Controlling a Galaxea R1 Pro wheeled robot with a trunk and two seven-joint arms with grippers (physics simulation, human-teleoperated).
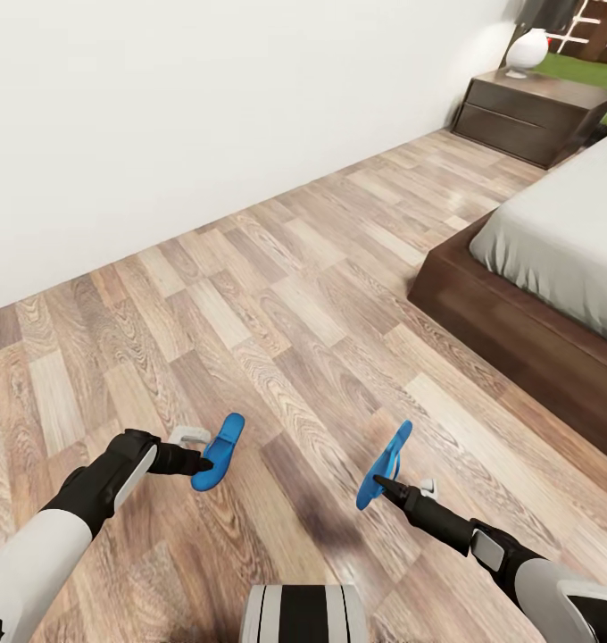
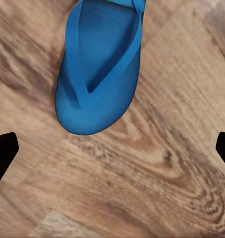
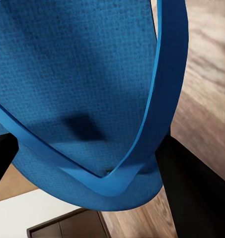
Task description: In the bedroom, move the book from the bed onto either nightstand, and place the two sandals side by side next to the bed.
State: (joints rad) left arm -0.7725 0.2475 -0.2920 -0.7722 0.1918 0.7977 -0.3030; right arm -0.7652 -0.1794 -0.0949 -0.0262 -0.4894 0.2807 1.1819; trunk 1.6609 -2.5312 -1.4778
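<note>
My right gripper [image 1: 381, 483] clamps one sandal [image 1: 386, 464] by its strap, lifted for carrying — my left gripper [image 1: 199, 459], jaws spread, hovers beside the other sandal [image 1: 220, 451], away from the bed [image 1: 527, 313].

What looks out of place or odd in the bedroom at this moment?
Both sandals stand out. The right claw holds one blue sandal up on its edge, not flat. The other sandal is at the open left claw, which does not grip it. The two sandals are apart, away from the bed.
</note>
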